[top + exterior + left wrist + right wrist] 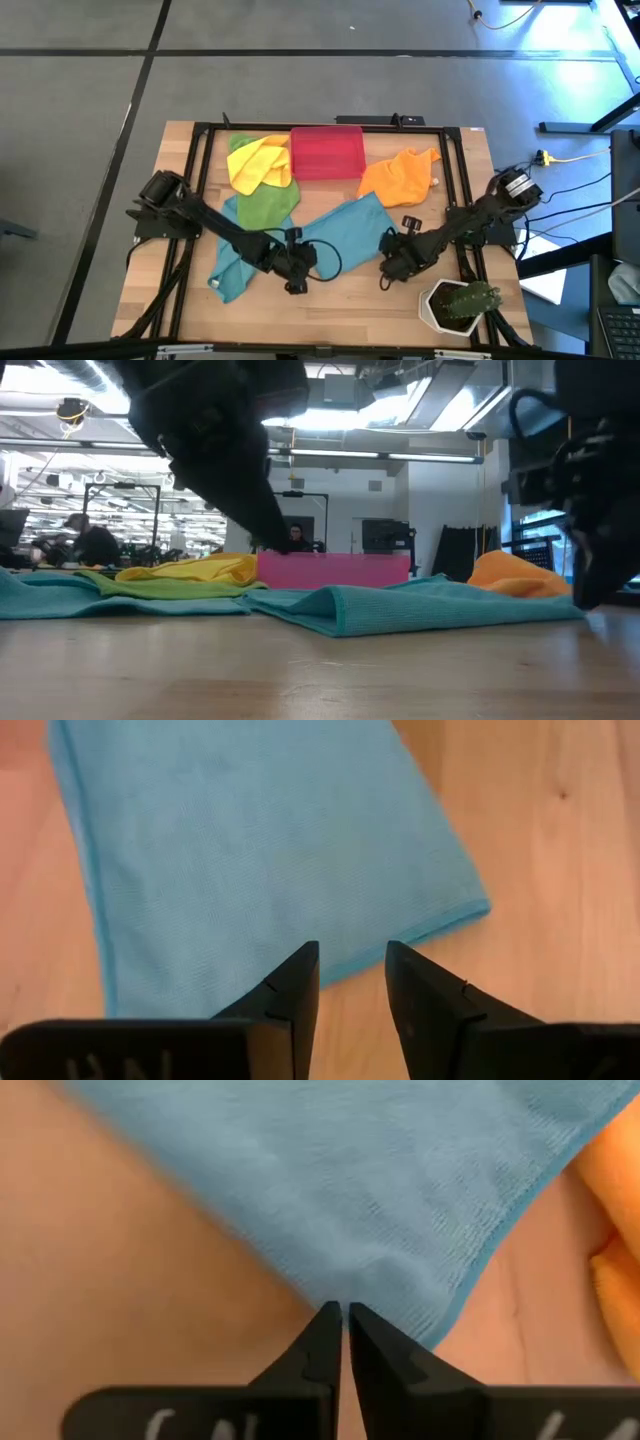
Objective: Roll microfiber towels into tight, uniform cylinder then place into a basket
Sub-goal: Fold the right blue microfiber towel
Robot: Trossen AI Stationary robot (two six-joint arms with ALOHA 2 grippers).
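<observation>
Five towels show on the wooden table (150, 290) from above: two teal-blue towels (230, 276), one at the left and one folded flat on a diagonal across the middle, one green towel (268, 204) lying partly on the left teal one, one yellow towel (258, 163) lying partly on the green one, and one orange towel (400, 175) off to the right. One red-pink basket (326, 151) sits at the far edge, between the yellow and orange towels, touching or nearly touching the yellow one.

The left gripper (296, 272) reaches in low from the left side, its arm stretched across the left teal towel; its wrist view shows the two fingers (290, 995) parted, holding nothing, poised just off a teal towel's hemmed edge with bare wood between them. The right gripper (385, 262) reaches in from the right, near the middle teal towel's near-right edge; its wrist view shows the fingertips (325, 1330) pinched together right at the hem, though whether cloth is caught between them cannot be told.

The low view alone shows the middle teal towel's near edge raised in a soft fold (340, 605), and people in the room behind; the high view alone shows one white pot with a cactus (458, 304) at the near right corner.
</observation>
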